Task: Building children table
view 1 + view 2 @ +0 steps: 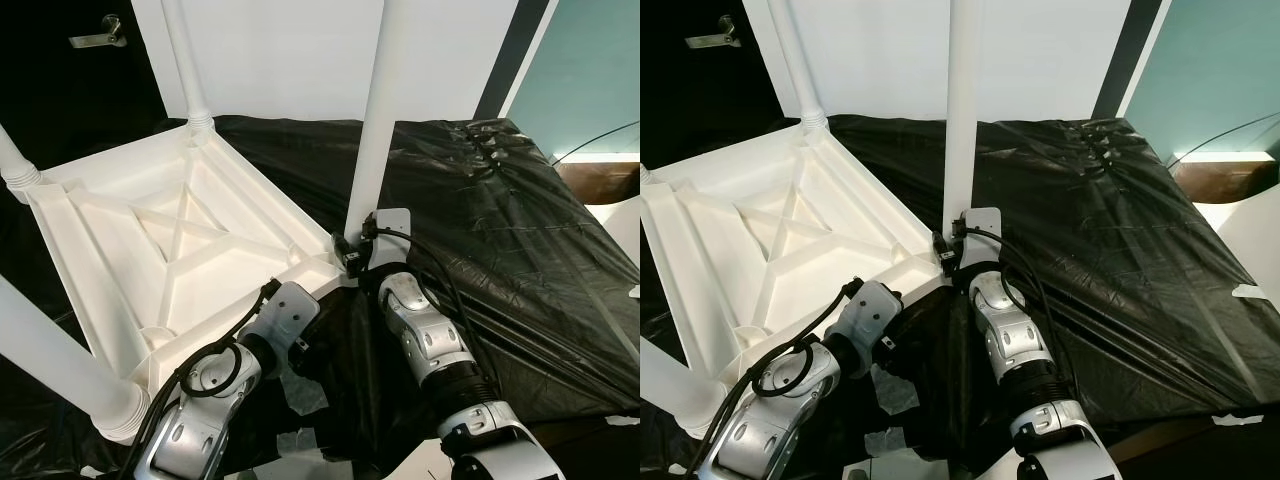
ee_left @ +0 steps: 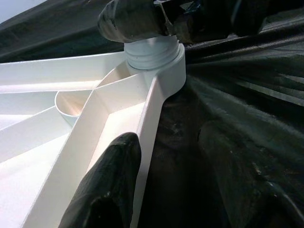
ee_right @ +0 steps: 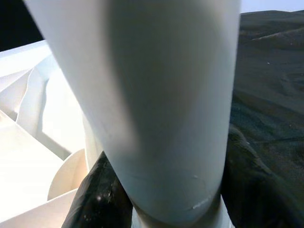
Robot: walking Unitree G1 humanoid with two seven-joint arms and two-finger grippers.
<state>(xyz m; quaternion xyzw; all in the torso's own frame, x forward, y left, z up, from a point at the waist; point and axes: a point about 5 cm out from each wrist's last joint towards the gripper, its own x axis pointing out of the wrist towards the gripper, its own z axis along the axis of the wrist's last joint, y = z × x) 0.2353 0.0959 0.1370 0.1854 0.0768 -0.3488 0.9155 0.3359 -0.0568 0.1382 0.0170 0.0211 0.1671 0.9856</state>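
Gripping white leg (image 3: 156, 104), upturned table (image 1: 170, 240)

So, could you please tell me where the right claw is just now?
The right claw is clamped around the base of the white leg at the upturned tabletop's near right corner, on the black sheet.

Upright white leg (image 1: 377, 110) cut off by top edge; top end unseen. Left gripper (image 2: 156, 185) hidden behind own wrist in eye views. Near leg (image 1: 60, 370) cut by left edge. Door handle (image 1: 97, 38) small, dim.
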